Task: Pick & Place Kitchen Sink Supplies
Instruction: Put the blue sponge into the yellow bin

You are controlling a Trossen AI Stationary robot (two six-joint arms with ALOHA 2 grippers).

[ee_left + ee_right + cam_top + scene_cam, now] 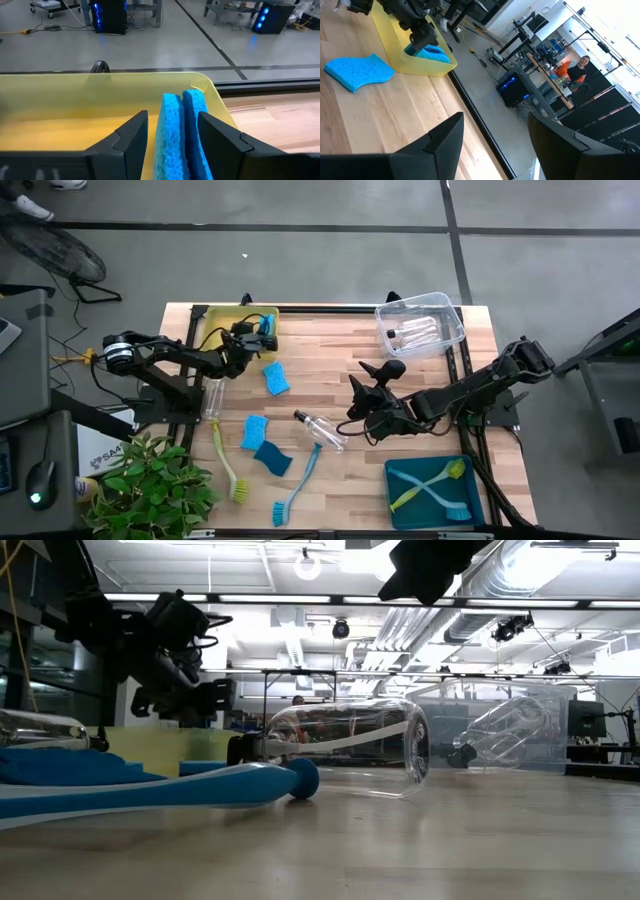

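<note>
My left gripper [262, 330] hangs over the right end of the yellow bin [60, 107], open. Two blue sponge slabs [180, 135] stand on edge between its fingers, side by side against the bin's end wall. My right gripper [358, 400] hovers open and empty over the table's middle. On the wood lie a blue sponge [276, 378], two more sponges [262, 445], a clear bottle [322, 430], another bottle [212, 398], a yellow-green brush [228, 470] and a blue brush [297, 485]. My left gripper stands astride the upright blue sponges from the near side, roughly level. One finger [132, 135] shows a gap of yellow bin beside the sponge. The other finger [215, 137] lies right at the sponge's side [200, 125]; whether it touches, I cannot tell.
A clear bin [420, 328] with bottles sits at the far right. A teal bin [400, 498] at the near right holds two brushes. A leafy plant [150, 490] stands off the table's near left corner. Bare wood lies between the clear bin and the sponges.
</note>
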